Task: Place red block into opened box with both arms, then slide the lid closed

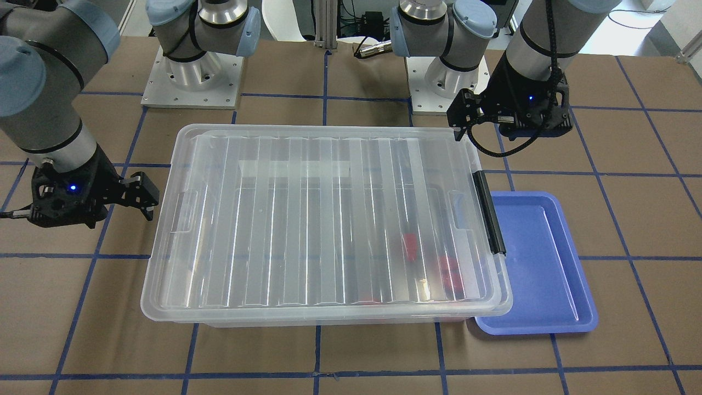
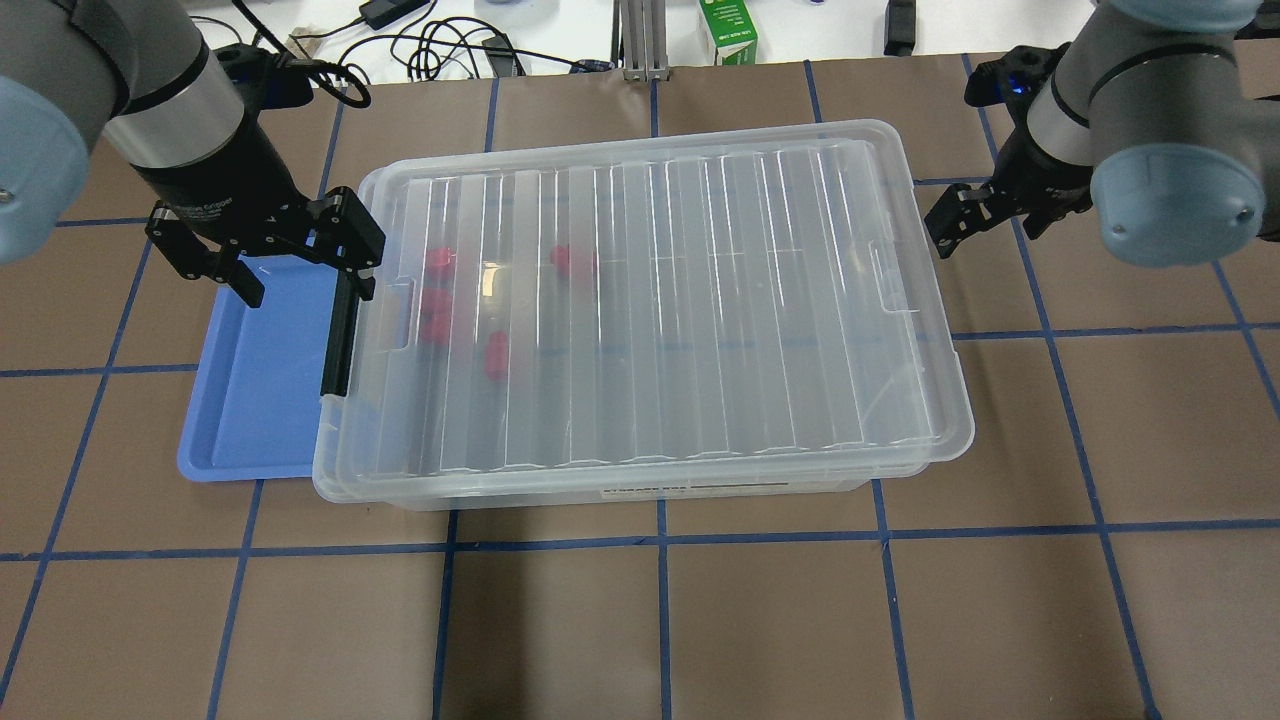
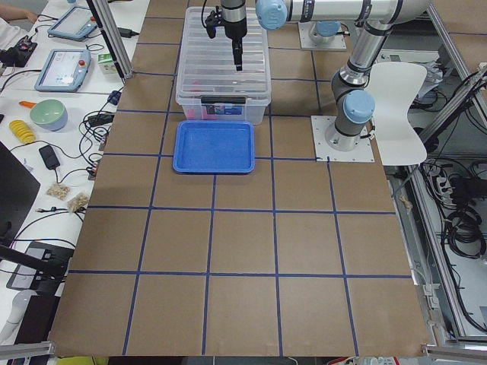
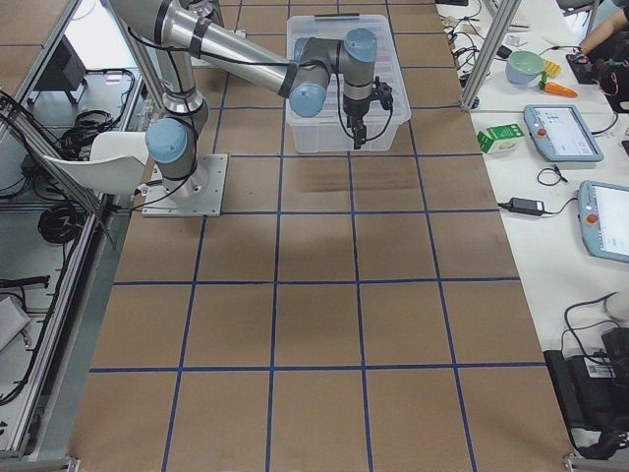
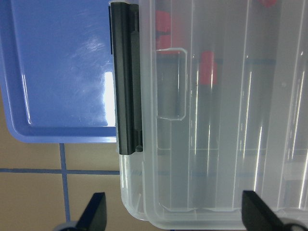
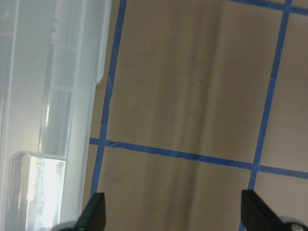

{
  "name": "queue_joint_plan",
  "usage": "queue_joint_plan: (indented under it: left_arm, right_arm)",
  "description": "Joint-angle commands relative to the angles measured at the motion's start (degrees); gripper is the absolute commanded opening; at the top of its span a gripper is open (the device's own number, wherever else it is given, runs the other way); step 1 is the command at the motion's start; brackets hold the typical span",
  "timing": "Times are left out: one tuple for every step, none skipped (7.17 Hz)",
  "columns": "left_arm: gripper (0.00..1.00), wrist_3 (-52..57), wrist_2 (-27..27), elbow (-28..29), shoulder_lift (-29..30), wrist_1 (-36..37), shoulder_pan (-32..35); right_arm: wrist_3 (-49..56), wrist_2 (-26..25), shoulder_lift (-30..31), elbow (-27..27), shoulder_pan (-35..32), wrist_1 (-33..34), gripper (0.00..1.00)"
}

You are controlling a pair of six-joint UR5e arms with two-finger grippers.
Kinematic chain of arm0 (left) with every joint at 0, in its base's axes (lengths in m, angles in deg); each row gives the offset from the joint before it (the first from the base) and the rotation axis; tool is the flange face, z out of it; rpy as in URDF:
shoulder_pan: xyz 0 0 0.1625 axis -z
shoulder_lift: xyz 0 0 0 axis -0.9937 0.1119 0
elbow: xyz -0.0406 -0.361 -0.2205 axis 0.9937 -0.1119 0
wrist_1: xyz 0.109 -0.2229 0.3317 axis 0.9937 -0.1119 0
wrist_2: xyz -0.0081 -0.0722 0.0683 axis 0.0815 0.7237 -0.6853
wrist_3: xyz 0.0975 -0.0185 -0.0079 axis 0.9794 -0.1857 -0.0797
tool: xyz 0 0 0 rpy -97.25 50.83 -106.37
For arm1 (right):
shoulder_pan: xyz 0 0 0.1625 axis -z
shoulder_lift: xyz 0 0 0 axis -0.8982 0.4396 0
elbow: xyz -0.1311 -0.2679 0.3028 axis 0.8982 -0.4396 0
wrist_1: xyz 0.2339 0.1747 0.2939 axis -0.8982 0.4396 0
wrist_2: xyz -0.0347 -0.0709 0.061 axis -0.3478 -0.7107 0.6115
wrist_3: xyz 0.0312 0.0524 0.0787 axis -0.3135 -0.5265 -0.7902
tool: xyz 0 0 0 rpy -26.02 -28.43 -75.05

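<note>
The left gripper [image 2: 307, 288], at the upper left of the overhead view, is spread wide and holds nothing. It hangs over the latch end of the box [image 2: 640, 492], with one finger above the blue tray [image 2: 250, 410] and the other by the top of the black latch bar [image 2: 338, 345]. It does not touch the bar. The right gripper [image 6: 174, 216], at the upper right of that view, is also spread wide and empty. It is just off the box's opposite short end, over bare table cover [image 2: 640, 620].

The ribbed clear lid [image 2: 720, 300] lies flat on the box and covers it. Several red blocks [image 2: 437, 320] show blurred through it, all inside the box toward the latch end.

White print on the left gripper's black body seems to end in "Gripper"; the rest is unreadable. A strip label [image 2: 700, 489] on the box's near wall is too small to read, as is the print on a green carton [image 2: 728, 30] at the top edge.

The brown table cover is crossed by blue tape lines [image 2: 660, 540]. In the side views, white benches beside the table carry teach pendants [image 3: 68, 68], cables and a green bowl [image 3: 49, 114]. A white chair [image 3: 399, 99] stands by the robot bases.
</note>
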Motion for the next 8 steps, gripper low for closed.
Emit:
queue_joint_plan:
  left_arm:
    - [1.0,-0.1,-0.2,0.0,0.0,0.0,0.1]
    - [1.0,-0.5,0.2,0.0,0.1,0.0,0.1]
    - [1.0,-0.9,0.2,0.0,0.2,0.1,0.1]
    - [1.0,-0.9,0.1,0.0,0.1,0.1,0.1]
    - [1.0,-0.7,-0.1,0.0,0.0,0.0,0.1]
    - [1.0,-0.3,-0.2,0.0,-0.2,0.0,0.1]
    - [1.0,-0.1,-0.3,0.0,-0.2,0.0,0.1]
    - [1.0,-0.1,-0.3,0.1,-0.2,0.0,0.1]
  right_arm:
    - [-0.2,-0.2,2.8,-8.7,0.1,-11.8,1.0]
    - [-0.4,-0.2,4.7,-12.1,0.0,-18.0,1.0]
    - [-1.4,-0.1,6.8,-13.6,-0.2,-22.8,1.0]
    - [-5.8,0.0,7.6,-13.5,-1.2,-24.6,1.0]
    - [-8.9,-0.6,7.7,-13.6,-4.1,-24.3,1.0]
    - [-14.0,-1.1,7.6,-13.6,-7.7,-24.1,1.0]
    - [-16.7,-1.1,7.4,-13.8,-9.5,-23.9,1.0]
    - [-16.9,-1.0,7.3,-13.8,-9.6,-23.7,1.0]
